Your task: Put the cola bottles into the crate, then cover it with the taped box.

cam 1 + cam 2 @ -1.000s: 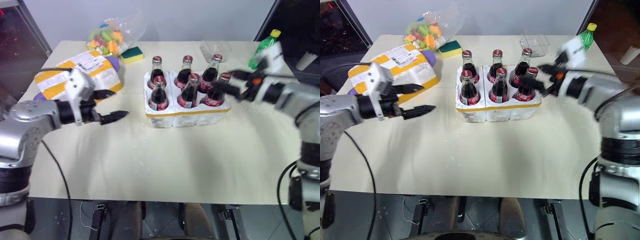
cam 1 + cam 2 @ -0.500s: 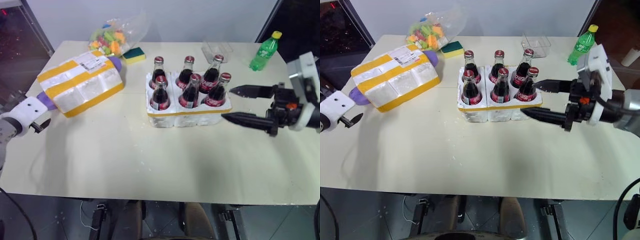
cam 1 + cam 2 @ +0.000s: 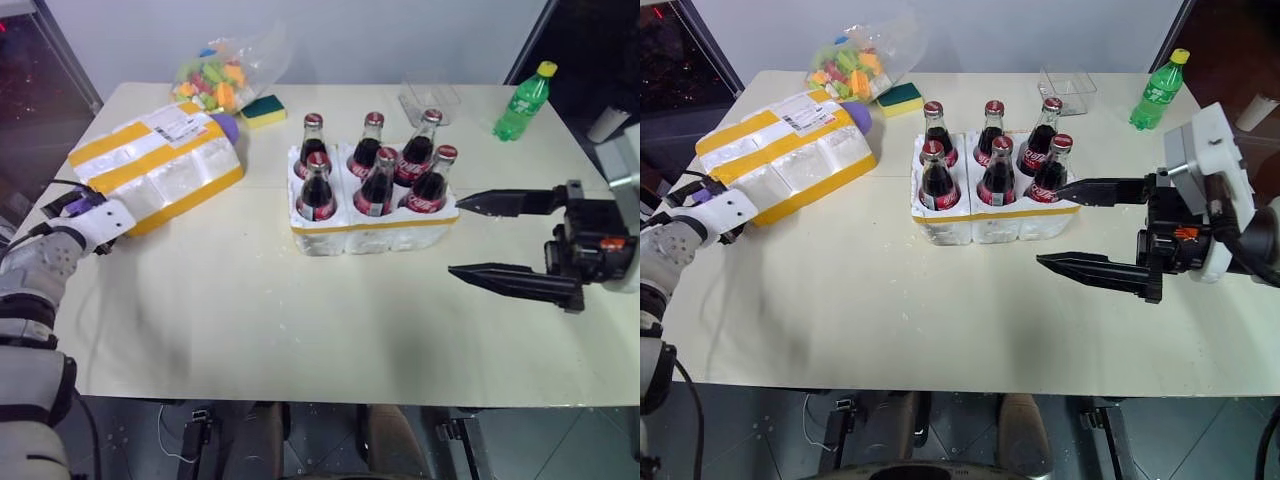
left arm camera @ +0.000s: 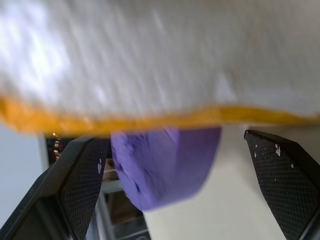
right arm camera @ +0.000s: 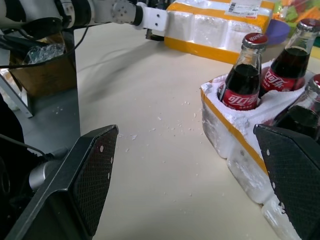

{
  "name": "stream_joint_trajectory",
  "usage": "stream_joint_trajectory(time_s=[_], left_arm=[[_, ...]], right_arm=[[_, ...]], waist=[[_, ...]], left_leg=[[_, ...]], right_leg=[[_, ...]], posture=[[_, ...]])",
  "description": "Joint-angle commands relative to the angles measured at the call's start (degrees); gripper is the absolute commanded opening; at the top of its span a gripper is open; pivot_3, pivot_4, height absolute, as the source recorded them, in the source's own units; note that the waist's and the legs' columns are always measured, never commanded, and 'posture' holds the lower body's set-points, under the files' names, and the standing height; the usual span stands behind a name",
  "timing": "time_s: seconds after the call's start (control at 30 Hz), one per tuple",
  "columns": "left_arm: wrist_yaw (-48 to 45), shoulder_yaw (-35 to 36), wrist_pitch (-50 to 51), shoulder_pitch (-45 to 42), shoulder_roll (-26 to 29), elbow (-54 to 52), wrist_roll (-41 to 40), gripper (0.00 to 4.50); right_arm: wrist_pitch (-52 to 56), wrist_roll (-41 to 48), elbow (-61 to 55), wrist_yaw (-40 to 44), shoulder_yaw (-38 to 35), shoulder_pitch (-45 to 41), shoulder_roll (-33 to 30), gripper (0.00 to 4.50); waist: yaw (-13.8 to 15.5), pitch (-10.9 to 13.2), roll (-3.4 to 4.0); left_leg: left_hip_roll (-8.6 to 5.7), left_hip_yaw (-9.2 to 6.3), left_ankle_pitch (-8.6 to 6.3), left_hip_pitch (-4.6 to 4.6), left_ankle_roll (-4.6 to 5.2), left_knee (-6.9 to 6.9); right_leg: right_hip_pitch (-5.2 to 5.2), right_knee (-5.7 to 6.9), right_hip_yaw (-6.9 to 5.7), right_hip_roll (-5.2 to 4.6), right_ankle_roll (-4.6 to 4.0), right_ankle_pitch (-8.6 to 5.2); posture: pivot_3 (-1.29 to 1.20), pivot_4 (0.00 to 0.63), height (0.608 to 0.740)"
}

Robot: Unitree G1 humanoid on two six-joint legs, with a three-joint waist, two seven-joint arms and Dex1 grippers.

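Cola bottles (image 3: 992, 160), six, red caps and labels, all stand upright in the wells of the crate (image 3: 990, 222), two rows of three. Crate sits mid-counter, yellow strip round its upper edge, foam crumbs scattered on the counter (image 3: 940, 320) in front of it.

Taped box (image 3: 780, 155) lies toward the counter's left side, well apart from the crate, label face up, wide yellow bands across it. It rests tilted on a purple object (image 4: 165, 162) that pokes out from under it at both ends.

Left tool (image 4: 175, 190): fingers spread wide, nothing between them but air; in the left wrist view they flank the purple object beneath the box's yellow lower edge, not touching it. From the head views the left wrist sits at the box's near-left corner.

Right tool (image 3: 1075, 225): fingers wide apart, empty, pointing toward the crate from its right, one fingertip just beside the crate's right end, the other nearer the front edge of the counter.

Far side of counter: bag of coloured pieces (image 3: 855, 55), green-and-yellow sponge (image 3: 901, 97), clear plastic tub (image 3: 1068, 88), green plastic bottle (image 3: 1158, 90) with yellow cap at the far right.
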Motion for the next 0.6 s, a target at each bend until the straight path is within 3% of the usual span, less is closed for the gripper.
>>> stream_joint_trajectory(time_s=[0.03,0.13,0.3,0.37,0.6], left_arm=[[1.5,-0.7,0.6,-2.4,-0.1,3.3,1.1,4.5],[0.4,-0.2,1.7,-3.0,-0.7,5.0,0.2,3.66],[0.4,-0.3,2.0,-3.6,-0.7,5.7,0.1,1.01],[0.8,-0.9,2.0,-4.0,-0.5,5.6,0.8,0.31],[-0.5,0.3,0.1,-8.7,1.4,2.6,-0.1,0.22]], right_arm=[[-1.1,1.5,-1.0,-2.6,-2.8,0.2,-1.2,4.43],[-1.4,0.7,-0.6,-4.2,-3.3,0.9,-1.5,4.5],[-2.2,-0.2,-0.1,-5.4,-4.0,2.3,-1.7,4.5],[-2.6,-0.3,0.0,-5.4,-4.1,3.0,-1.7,4.5],[-2.0,1.1,0.3,-4.1,-5.7,6.5,-2.4,4.5]], waist=[[0.0,0.0,-0.02],[0.0,0.0,-0.02],[0.0,0.0,-0.04],[0.1,0.0,-0.05],[0.2,-0.1,-0.13]], left_leg=[[0.0,0.0,0.0,0.0,0.0,0.01],[0.0,0.01,0.0,0.0,0.0,0.02],[0.0,0.0,0.0,0.01,0.0,0.02],[0.0,0.0,0.0,0.02,0.0,0.03],[0.0,0.0,0.0,0.0,0.0,0.06]], right_leg=[[0.01,0.0,0.0,0.0,0.0,0.0],[0.01,0.0,0.0,0.0,0.01,0.0],[0.02,0.01,0.0,-0.01,0.01,0.0],[0.03,0.01,0.0,-0.01,0.01,0.0],[0.04,0.0,-0.01,-0.01,0.01,0.0]], posture=[[0.0,0.15,0.739],[0.0,0.15,0.739],[0.0,0.15,0.739],[0.0,0.15,0.739],[0.0,0.15,0.739]])
